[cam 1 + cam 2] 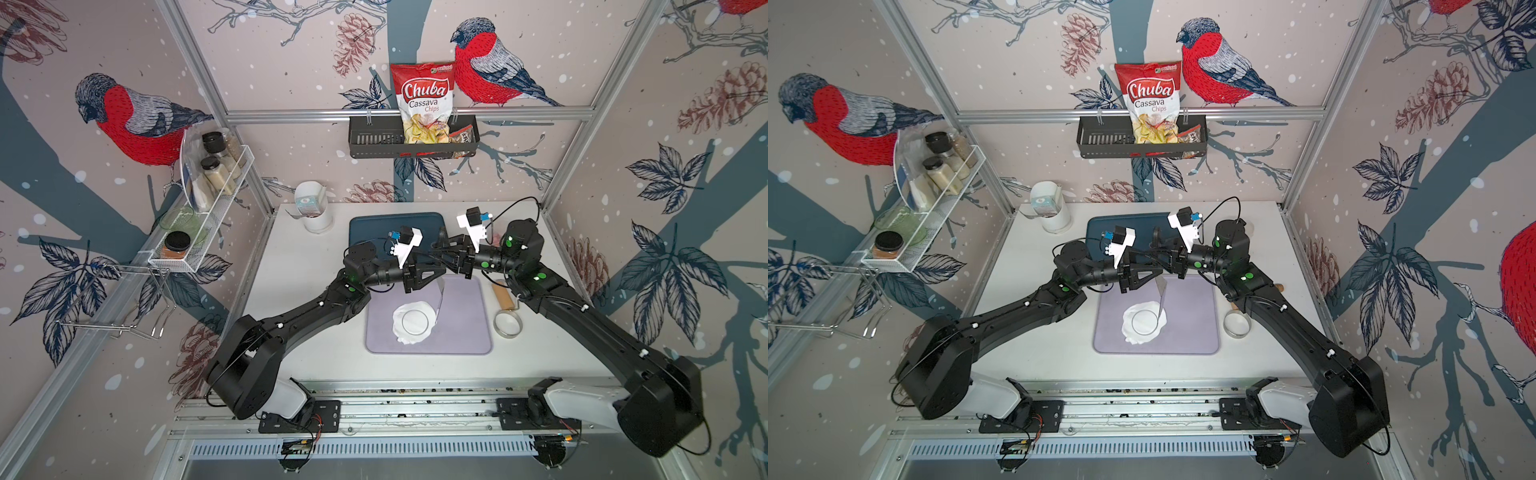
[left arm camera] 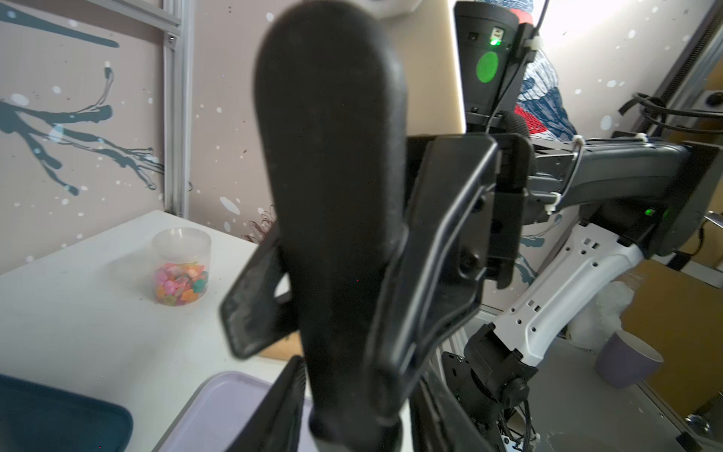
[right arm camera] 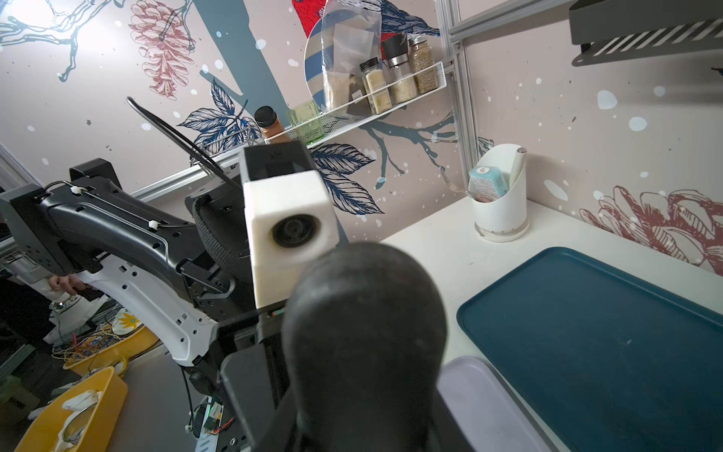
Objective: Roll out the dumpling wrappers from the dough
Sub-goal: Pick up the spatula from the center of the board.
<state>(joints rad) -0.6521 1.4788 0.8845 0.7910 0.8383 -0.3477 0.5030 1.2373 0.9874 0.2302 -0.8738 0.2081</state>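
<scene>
The dough (image 1: 400,336) lies flattened on the lilac tray (image 1: 465,332), a little toward the tray's left edge. A round outline is pressed inside it, so one of the dumpling wrappers (image 1: 415,320) is cut but sits in its place, with ragged dough all around. The thin blade of the spatula (image 1: 439,297) hangs slanted in the air, well above the tray, and only seems to reach the right rim of this disc. I think it is held so in order to pass it between the grippers.

Above the tray's far edge both arms meet at the spatula's black handle. The fingers of the right gripper (image 1: 442,254) stand on two sides of the handle and seem to clamp it. The left gripper (image 1: 436,272) is around the same handle from the opposite side, but I cannot tell whether it presses or only surrounds. This looks like passing the tool between the arms.

The ring cutter (image 1: 508,324) stands on the desk just beside the tray's right edge. The rolling pin (image 1: 503,297) lies next to it toward the far edge, so both are set aside yet near. The blue tray (image 1: 374,228) at the far edge shows nothing on its visible part. In the far left corner the white holder (image 1: 318,222) keeps a small blue carton (image 1: 309,203). A clear jar (image 2: 182,266) holds coloured sweets.
</scene>
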